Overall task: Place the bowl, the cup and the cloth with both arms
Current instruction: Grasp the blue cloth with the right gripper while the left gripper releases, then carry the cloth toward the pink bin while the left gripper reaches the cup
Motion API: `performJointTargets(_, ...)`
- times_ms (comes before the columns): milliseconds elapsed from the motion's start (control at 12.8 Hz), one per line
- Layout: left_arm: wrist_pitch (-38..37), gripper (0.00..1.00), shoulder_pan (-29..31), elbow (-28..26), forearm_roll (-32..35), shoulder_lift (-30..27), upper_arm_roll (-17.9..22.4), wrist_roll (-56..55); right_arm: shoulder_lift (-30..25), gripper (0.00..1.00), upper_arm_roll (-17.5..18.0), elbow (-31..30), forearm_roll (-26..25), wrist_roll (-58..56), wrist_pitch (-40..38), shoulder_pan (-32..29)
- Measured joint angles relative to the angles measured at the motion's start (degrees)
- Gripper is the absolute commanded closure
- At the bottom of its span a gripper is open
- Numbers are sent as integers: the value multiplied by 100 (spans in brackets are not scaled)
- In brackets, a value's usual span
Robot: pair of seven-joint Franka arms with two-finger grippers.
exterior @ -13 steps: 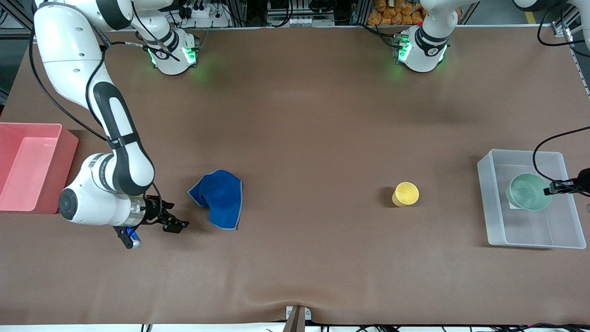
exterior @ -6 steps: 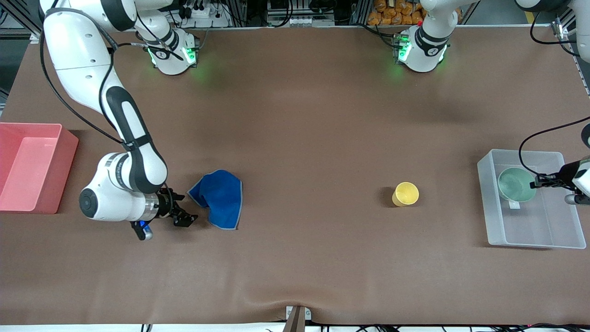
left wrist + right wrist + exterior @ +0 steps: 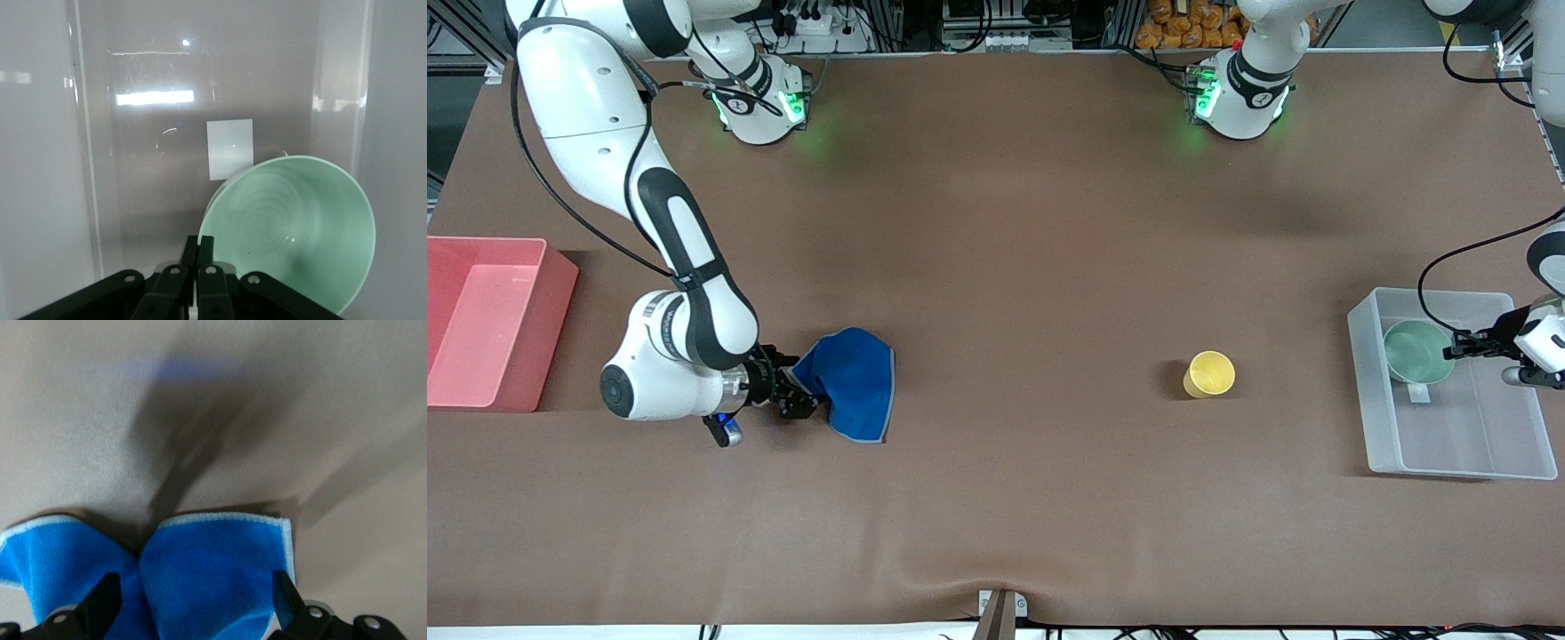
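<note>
Down in the lower left of the front view, the right gripper (image 3: 800, 402) sits low at the edge of the cloth (image 3: 852, 380), the edge that faces the right arm's end of the table. The right wrist view shows its fingers (image 3: 100, 603) spread wide, one on each side of a fold of the cloth (image 3: 213, 577), blue fabric filling the gap between them, nothing pinched yet. The cloth lies crumpled on the brown table (image 3: 996, 267), its long axis running from upper left to lower right in the front view, so the gripper meets it at a short end. That is the relation to watch: the fabric is straight ahead of the open fingers, and by my reading a closing squeeze is all that is needed to take it. The pink bin (image 3: 480, 320) waits at the far left edge of the frame, well apart from the cloth.

Over at the right edge, the left gripper (image 3: 1463, 347) is over the clear tray (image 3: 1369, 391), pressed together on the rim of the bowl (image 3: 1416, 352). The left wrist view shows the fingers (image 3: 200, 250) pinching the rim of the bowl (image 3: 293, 227), which hangs tilted above the tray floor (image 3: 133, 167).

The cup (image 3: 1209, 373) stands alone, centre right, clearly nearer the left arm's tray than the right gripper.
</note>
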Motion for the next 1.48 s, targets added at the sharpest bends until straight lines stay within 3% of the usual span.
performJointTargets(78,48,5,-12,-2,0,30,-16,9,-3,0,6,0,1,0,-13,25)
performJointTargets(234,83,0,-92,1,0,46,-35,15,-4,87,19,-5,1,-4,-26,112)
performJointTargets(312,106,0,-148,22,0,46,-36,15,-4,100,20,-10,1,-4,-20,182)
performJointTargets(703,68,0,-539,560,3,-157,-32,-238,-12,100,9,-37,1,-4,31,261)
performJointTargets(1094,-776,0,-1411,1217,495,-325,-117,-2286,-32,100,-41,-42,-7,-685,114,261)
performJointTargets(1484,-1170,0,-1632,1173,518,-382,-989,-4015,-466,100,-237,-30,-257,-1352,137,256)
